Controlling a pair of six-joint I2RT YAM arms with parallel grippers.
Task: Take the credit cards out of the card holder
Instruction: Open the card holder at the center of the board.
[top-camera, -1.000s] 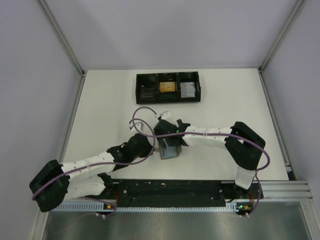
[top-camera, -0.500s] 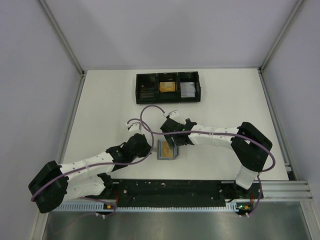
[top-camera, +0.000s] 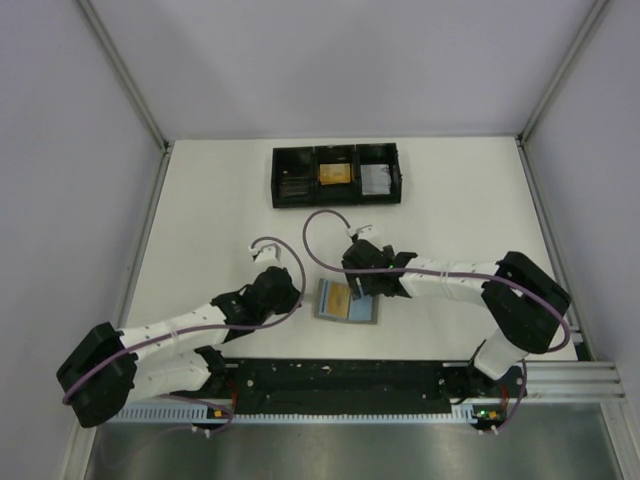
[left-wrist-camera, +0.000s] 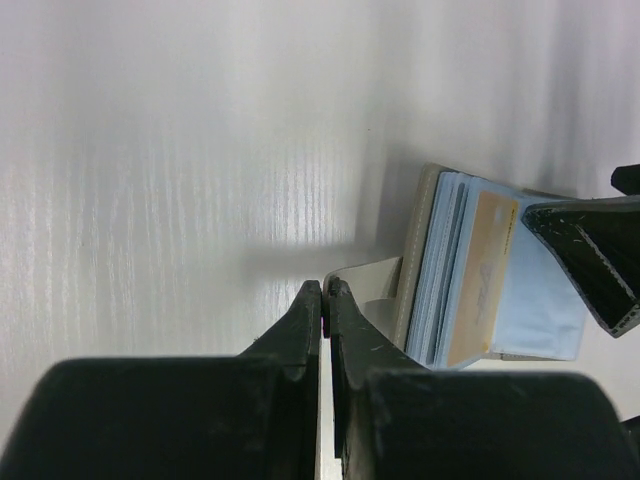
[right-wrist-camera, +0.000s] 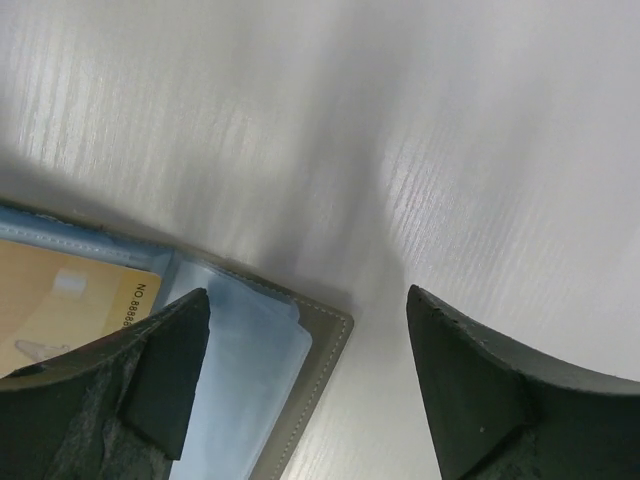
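Note:
The grey card holder (top-camera: 352, 309) lies open on the table, light blue inside. A tan card (top-camera: 337, 296) sits in a sleeve on its left half; other cards are edge-on in the sleeves. My left gripper (top-camera: 306, 299) is shut on the holder's small tab (left-wrist-camera: 368, 276) at its left edge, fingertips (left-wrist-camera: 312, 300) pressed together. My right gripper (top-camera: 366, 291) is open over the holder's right half. In the right wrist view its jaws (right-wrist-camera: 308, 300) stand wide apart above the holder's corner (right-wrist-camera: 322, 335), with the tan card (right-wrist-camera: 70, 300) at the left.
A black three-compartment tray (top-camera: 337, 175) stands at the back centre, with a gold item in the middle and a silvery one on the right. Metal frame rails run along both sides of the table. The arm bases sit at the near edge.
The holder stood folded and half raised; now it lies spread open flat. My right gripper swung right across it, carrying the flap over. My left gripper has stayed on the tab.

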